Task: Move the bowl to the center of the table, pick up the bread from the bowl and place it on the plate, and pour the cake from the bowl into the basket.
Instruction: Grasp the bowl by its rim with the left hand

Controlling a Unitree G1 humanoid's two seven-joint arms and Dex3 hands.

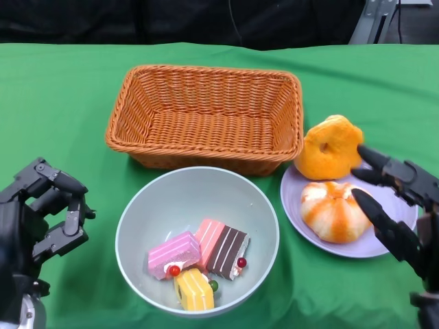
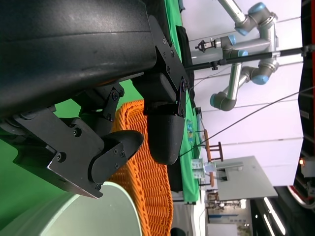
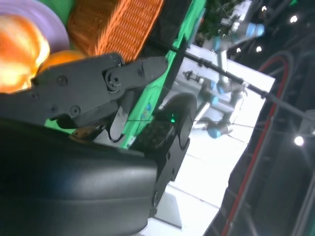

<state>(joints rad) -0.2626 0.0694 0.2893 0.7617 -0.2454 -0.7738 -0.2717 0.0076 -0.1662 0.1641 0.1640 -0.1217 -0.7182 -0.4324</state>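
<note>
1. The right hand point(image 1: 398, 205) is cut off by the head view's right and lower edges, and its fingers cover part of the plate point(image 1: 298, 212) rim.
2. The left hand point(image 1: 38, 212) runs off the lower left edge.
3. In the right wrist view, the striped bread point(image 3: 17, 46) is blurred and cropped at the upper left.
4. In the left wrist view, only a sliver of the bowl point(image 2: 88, 211) shows at the bottom; the picture's lower edge cuts off the rest.
</note>
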